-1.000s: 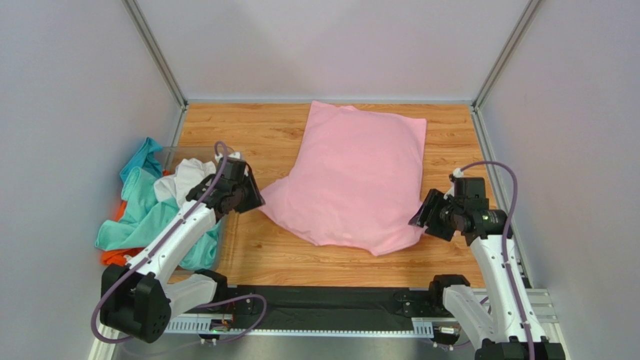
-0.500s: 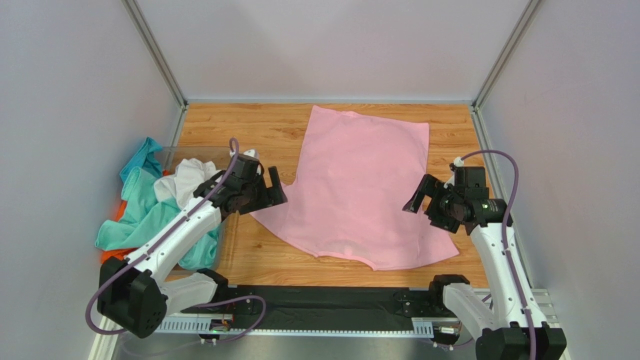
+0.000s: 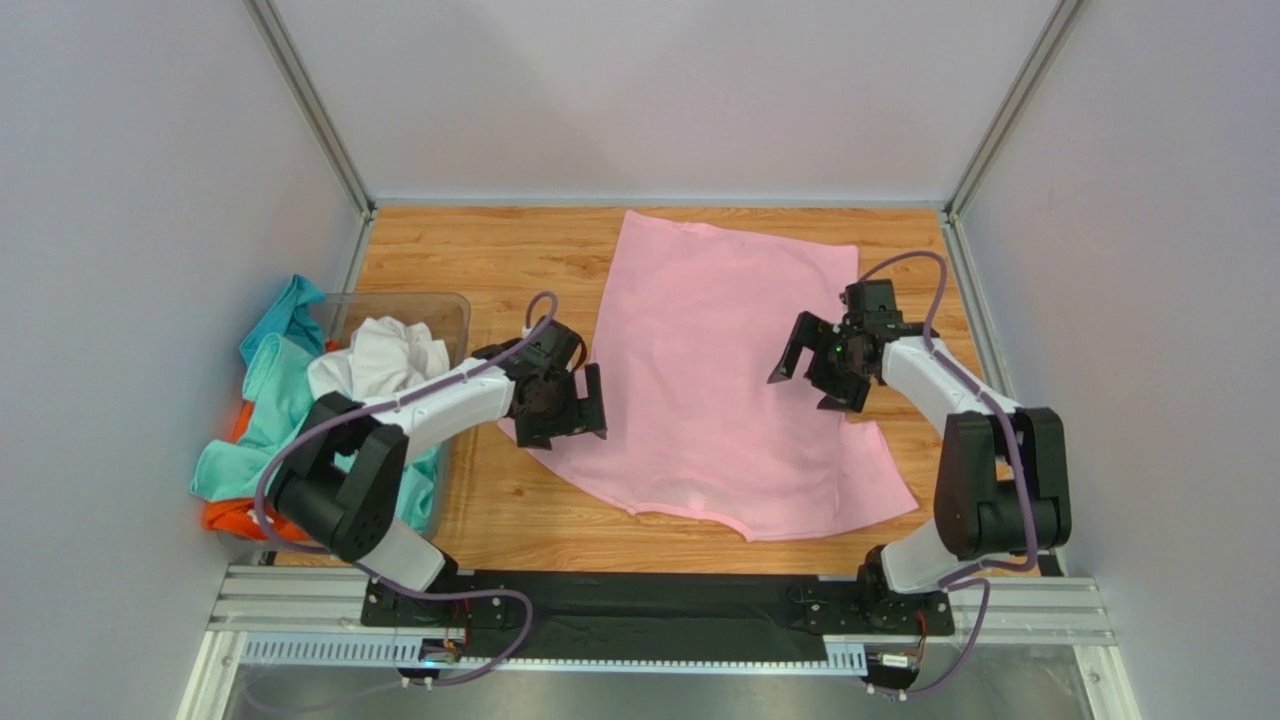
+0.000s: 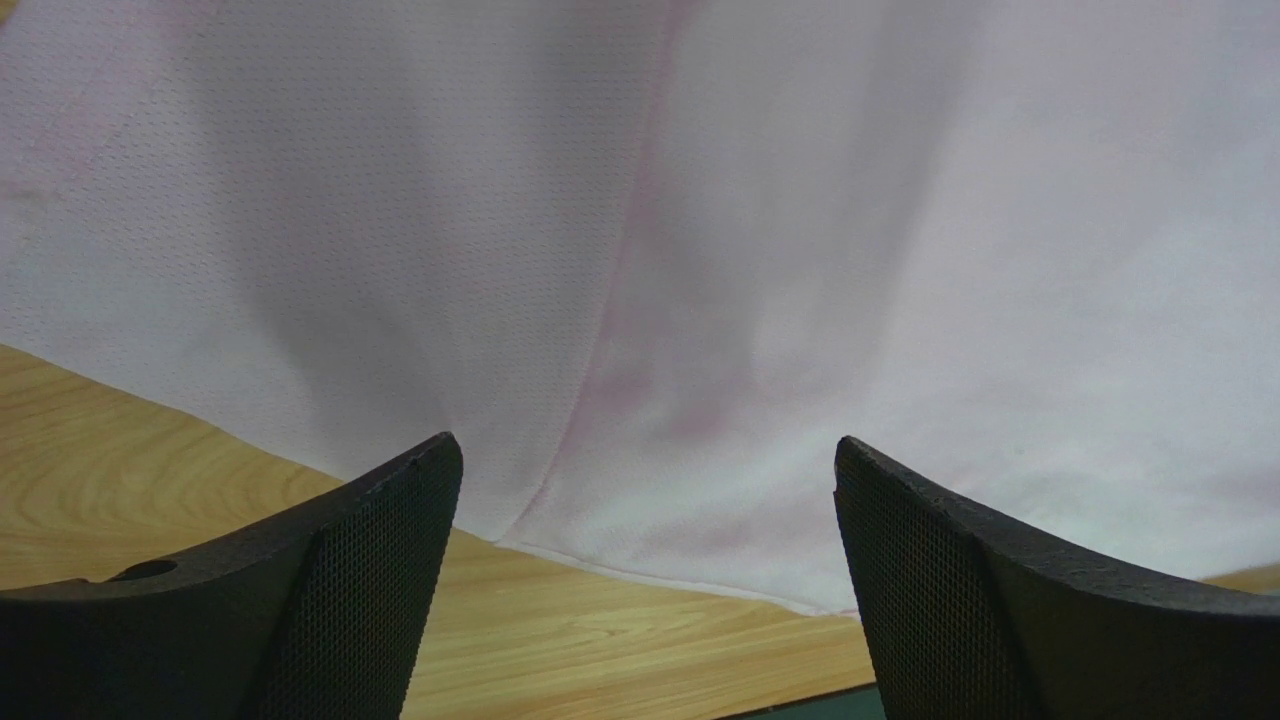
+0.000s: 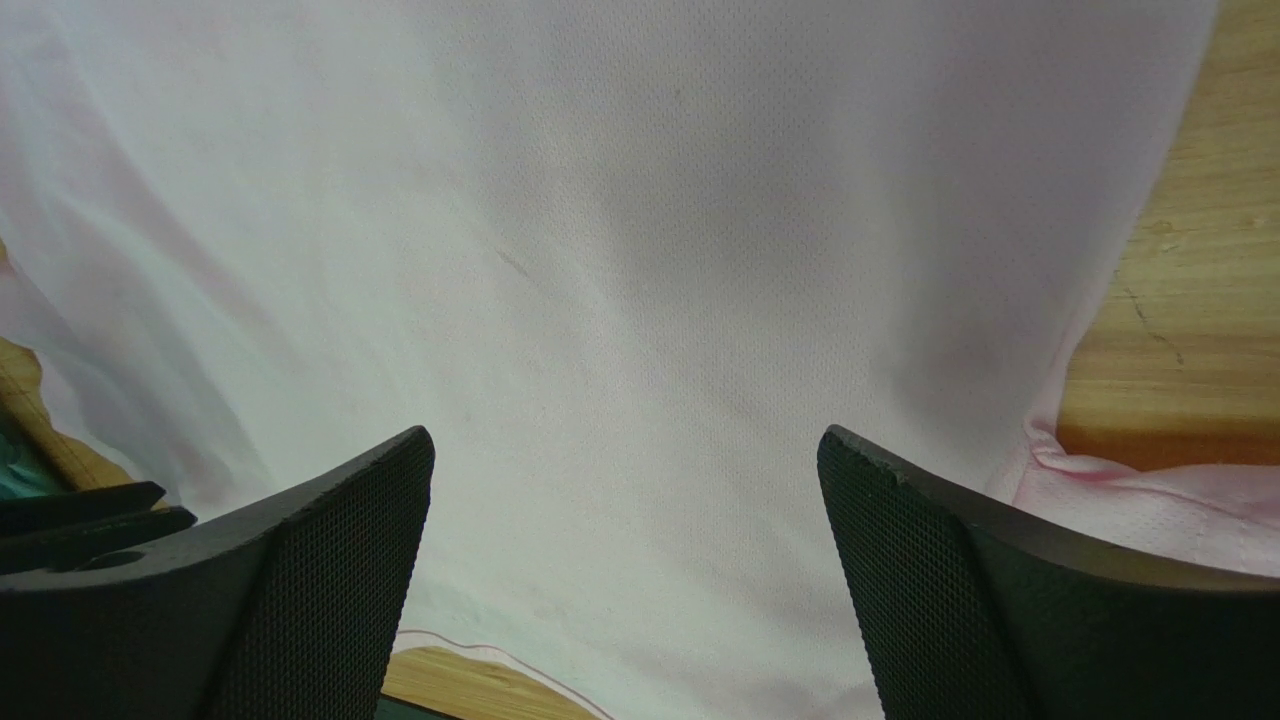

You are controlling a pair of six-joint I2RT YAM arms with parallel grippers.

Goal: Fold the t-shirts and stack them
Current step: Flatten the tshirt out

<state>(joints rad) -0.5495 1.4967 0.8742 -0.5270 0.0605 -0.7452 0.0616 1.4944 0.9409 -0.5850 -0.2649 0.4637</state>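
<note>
- Grey walls close in a wooden table (image 3: 496,255) on three sides; you look down on it from behind the arms.
- You have the pink shirt (image 3: 706,375) lying spread out on the wood, right of the middle. It reaches from close to the far edge down toward the near edge, with soft creases and one corner flaring toward the near right corner.
- At the left edge you see the other shirts heaped together. The teal shirt (image 3: 286,405) hangs outermost, the white shirt (image 3: 383,357) is bunched on top, and the orange shirt (image 3: 241,515) peeks out at the near end.
- The clear bin (image 3: 436,308) stands at that heap, its far end showing bare.
- Your left gripper (image 3: 579,413) is over the pink shirt's left border, jaws spread wide with nothing between them. The wrist view shows cloth and a strip of wood.
- Your right gripper (image 3: 812,372) is above the shirt's right half, also spread wide and empty.
</note>
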